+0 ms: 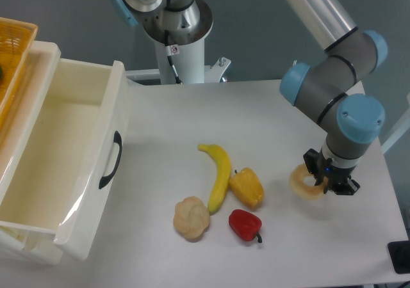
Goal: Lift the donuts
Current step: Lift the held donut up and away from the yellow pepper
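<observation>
The donut is a pale beige ring at the right side of the table. It is tilted up on edge, and its right part sits between my black fingers. My gripper points down from the blue and grey wrist and is shut on the donut. The ring seems to be held well above the tabletop, with a faint shadow under it. The fingertips are partly hidden behind the donut and the wrist.
A banana, a yellow pepper, a red pepper and a lumpy cream ball lie in the middle of the table. An open white drawer stands at the left. The table's right edge is close to the gripper.
</observation>
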Robot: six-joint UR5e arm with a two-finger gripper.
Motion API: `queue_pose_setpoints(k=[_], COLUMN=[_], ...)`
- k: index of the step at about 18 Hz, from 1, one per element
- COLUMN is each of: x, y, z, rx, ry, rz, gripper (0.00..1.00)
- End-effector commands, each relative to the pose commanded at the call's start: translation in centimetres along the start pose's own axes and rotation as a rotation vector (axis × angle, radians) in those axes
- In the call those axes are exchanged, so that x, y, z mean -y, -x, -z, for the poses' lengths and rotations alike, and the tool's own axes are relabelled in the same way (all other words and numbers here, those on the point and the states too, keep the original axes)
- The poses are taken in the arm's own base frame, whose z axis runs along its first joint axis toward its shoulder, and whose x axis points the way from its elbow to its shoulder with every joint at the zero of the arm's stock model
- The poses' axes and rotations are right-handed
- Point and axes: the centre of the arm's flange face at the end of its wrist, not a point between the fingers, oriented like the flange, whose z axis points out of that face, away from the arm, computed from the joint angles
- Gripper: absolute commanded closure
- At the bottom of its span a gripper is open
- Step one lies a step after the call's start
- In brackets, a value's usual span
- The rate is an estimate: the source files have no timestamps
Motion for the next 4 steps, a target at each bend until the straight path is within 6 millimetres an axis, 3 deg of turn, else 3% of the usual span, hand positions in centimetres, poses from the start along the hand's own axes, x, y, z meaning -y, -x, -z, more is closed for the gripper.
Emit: queue_pose_setpoints(k=[4], x=[-0.03], y=[0.17], z=[1.04], rx=[-0.005], ry=[-0.007], rz=[0.000], gripper=[0.66])
